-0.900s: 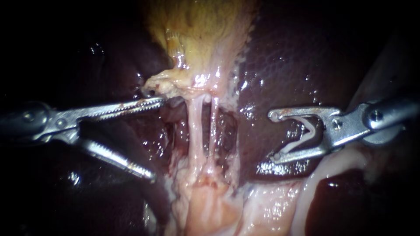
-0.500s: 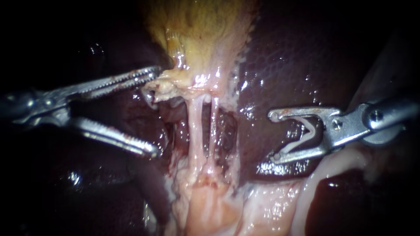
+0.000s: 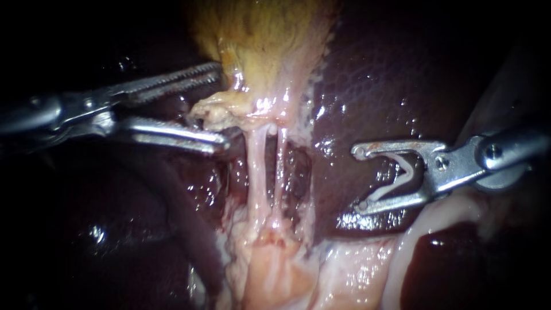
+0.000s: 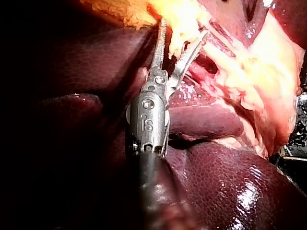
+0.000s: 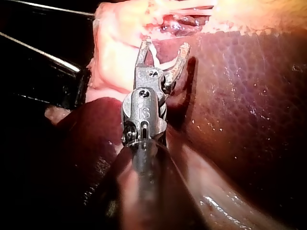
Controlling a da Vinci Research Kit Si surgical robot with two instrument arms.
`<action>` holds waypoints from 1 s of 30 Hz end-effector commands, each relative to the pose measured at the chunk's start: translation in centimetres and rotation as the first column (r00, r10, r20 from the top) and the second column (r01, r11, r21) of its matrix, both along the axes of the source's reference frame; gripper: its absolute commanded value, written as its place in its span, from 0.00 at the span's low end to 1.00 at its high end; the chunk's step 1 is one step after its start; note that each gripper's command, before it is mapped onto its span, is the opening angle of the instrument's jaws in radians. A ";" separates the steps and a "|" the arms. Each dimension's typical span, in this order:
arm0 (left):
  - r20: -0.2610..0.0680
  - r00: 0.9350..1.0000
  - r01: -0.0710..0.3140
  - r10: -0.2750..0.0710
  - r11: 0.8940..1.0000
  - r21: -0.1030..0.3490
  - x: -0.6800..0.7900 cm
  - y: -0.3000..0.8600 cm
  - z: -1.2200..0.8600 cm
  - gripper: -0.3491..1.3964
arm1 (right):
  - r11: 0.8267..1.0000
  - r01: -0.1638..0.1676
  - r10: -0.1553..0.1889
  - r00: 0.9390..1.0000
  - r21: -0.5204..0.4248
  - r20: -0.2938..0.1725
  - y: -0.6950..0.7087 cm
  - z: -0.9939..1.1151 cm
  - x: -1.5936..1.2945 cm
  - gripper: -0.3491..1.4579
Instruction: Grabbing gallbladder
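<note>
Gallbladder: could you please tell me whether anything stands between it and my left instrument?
Nothing visible does. The left instrument holds its claw open astride the gallbladder at its frayed lower edge, one half above it and one below, with no tube or liver between them.

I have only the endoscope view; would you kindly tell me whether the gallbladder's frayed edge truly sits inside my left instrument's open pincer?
Observer: Yes. In the left wrist view, yellow gallbladder tissue lies between the pincer tips of the left instrument, open and not yet gripping.
Operator: What lies under its shaft? It is dark here.
Observer: A glossy lobe of liver, close beneath.
Operator: And ahead of my right instrument?
Observer: Its pincer, holding a white clip, faces pale tissue beyond the liver's edge.
</note>
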State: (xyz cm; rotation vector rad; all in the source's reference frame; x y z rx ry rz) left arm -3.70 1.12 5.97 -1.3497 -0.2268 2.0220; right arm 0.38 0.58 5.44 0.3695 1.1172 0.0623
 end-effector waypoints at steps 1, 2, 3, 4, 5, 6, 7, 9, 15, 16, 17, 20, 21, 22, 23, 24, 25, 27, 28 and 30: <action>-0.005 1.000 0.000 0.000 1.000 0.002 0.00 0.00 0.02 0.23 | 1.000 0.000 0.000 1.000 0.000 0.000 0.00 0.00 0.00 0.47; -0.009 1.000 0.004 -0.004 1.000 0.007 0.00 0.00 0.03 0.18 | 1.000 0.000 0.000 1.000 0.000 0.000 0.00 0.00 0.00 0.47; -0.007 1.000 0.003 -0.003 1.000 0.008 0.01 0.01 0.03 0.16 | 1.000 0.000 0.000 1.000 0.000 0.000 0.00 0.00 0.00 0.47; -0.006 1.000 0.001 -0.001 1.000 0.009 0.01 0.01 0.02 0.17 | 1.000 0.000 0.000 1.000 0.000 0.000 0.00 0.00 0.00 0.47; -0.001 1.000 -0.004 0.004 1.000 0.017 0.01 0.01 0.02 0.17 | 1.000 0.000 0.000 1.000 0.000 0.000 0.00 0.00 0.00 0.47; -0.003 1.000 -0.010 0.010 1.000 0.020 0.01 0.01 0.01 0.17 | 1.000 0.000 0.000 1.000 0.000 0.000 0.00 0.00 0.00 0.47; -0.009 1.000 -0.015 0.015 1.000 0.024 0.02 0.01 0.01 0.16 | 1.000 0.000 0.000 1.000 0.000 0.000 0.00 0.00 0.00 0.47; -0.022 0.999 -0.033 0.034 0.999 0.034 0.03 0.01 0.01 0.06 | 1.000 0.000 0.000 1.000 0.000 0.000 0.00 0.00 0.00 0.47; -0.045 0.997 -0.062 0.065 0.997 0.053 0.08 0.01 0.00 0.00 | 1.000 0.000 0.000 1.000 0.000 0.000 0.00 0.00 0.00 0.47; -0.051 0.996 -0.067 0.070 0.996 0.057 0.09 0.01 0.00 0.00 | 1.000 0.000 0.000 1.000 0.000 0.000 0.00 0.00 0.00 0.47; -0.056 0.996 -0.070 0.074 0.996 0.059 0.09 0.00 -0.01 0.00 | 1.000 0.000 0.000 1.000 0.000 0.000 0.00 0.00 0.00 0.47; -0.055 0.996 -0.069 0.073 0.994 0.080 0.11 0.00 -0.05 0.00 | 1.000 0.000 0.000 1.000 0.000 0.000 0.00 0.00 0.00 0.47; -0.051 0.996 -0.068 0.073 0.994 0.087 0.12 0.01 -0.09 0.00 | 1.000 0.000 0.000 1.000 0.000 0.000 0.00 0.00 0.00 0.47; -0.049 0.996 -0.066 0.070 0.993 0.094 0.13 0.02 -0.13 0.00 | 1.000 0.000 0.000 1.000 0.000 0.000 0.00 0.00 0.00 0.47; -0.047 0.997 -0.063 0.068 0.993 0.101 0.15 0.03 -0.18 0.00 | 1.000 0.000 0.000 1.000 0.000 0.000 0.00 0.00 0.00 0.47; -0.044 0.997 -0.061 0.066 0.992 0.109 0.16 0.05 -0.25 0.00 | 1.000 0.000 0.000 1.000 0.000 0.000 0.00 0.00 0.00 0.47; -0.043 0.997 -0.061 0.067 0.992 0.112 0.18 0.07 -0.30 0.00 | 1.000 0.000 0.000 1.000 0.000 0.000 0.00 0.00 0.00 0.47; -0.037 0.997 -0.058 0.063 0.990 0.129 0.23 0.12 -0.43 0.00 | 1.000 0.000 0.000 1.000 0.000 0.000 0.00 0.00 0.00 0.47; -0.035 0.997 -0.059 0.064 0.990 0.132 0.25 0.14 -0.49 0.00 | 1.000 0.000 0.000 1.000 0.000 0.000 0.00 0.00 0.00 0.47; -0.034 0.997 -0.058 0.064 0.989 0.138 0.30 0.19 -0.61 0.00 | 1.000 0.000 0.000 1.000 0.000 0.000 0.00 0.00 0.00 0.47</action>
